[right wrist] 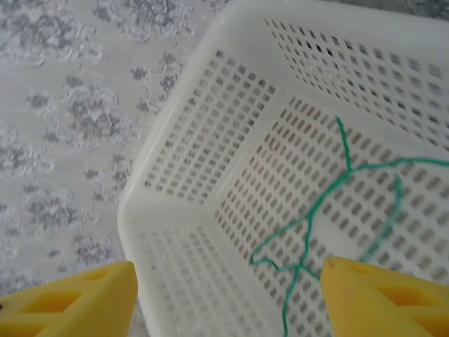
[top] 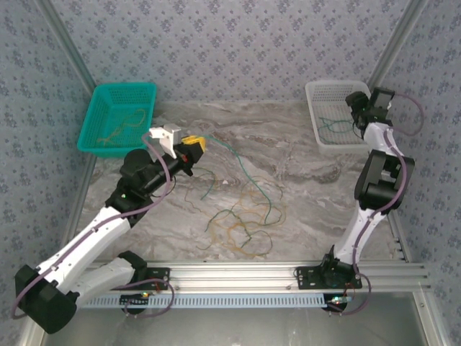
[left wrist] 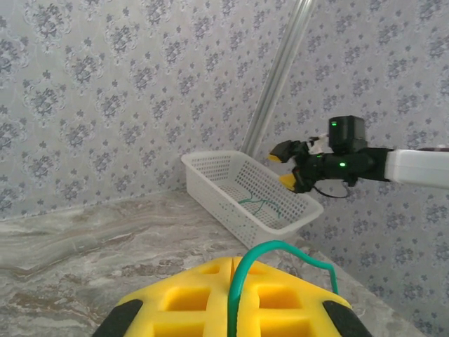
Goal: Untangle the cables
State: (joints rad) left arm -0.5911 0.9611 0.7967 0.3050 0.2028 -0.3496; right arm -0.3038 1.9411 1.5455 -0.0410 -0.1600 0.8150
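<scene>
My left gripper [top: 194, 146] [left wrist: 235, 265] is shut on a dark green cable [top: 234, 155] [left wrist: 242, 295], which runs between the yellow fingers and trails right and down over the marble table toward the pile. The pile of tangled green and orange-tan cables [top: 241, 216] lies in the middle near the front. My right gripper [top: 354, 108] [right wrist: 228, 281] hangs open over the white basket [top: 314, 119] [right wrist: 196, 140] with nothing between its fingers. Green cables lie on the basket floor below it.
A teal basket [top: 90, 119] at the back left holds orange-tan cables [top: 119, 126]. The left wrist view looks across the table to the white basket [left wrist: 217, 200] and the right gripper [left wrist: 289, 165] above it. Patterned walls enclose the table.
</scene>
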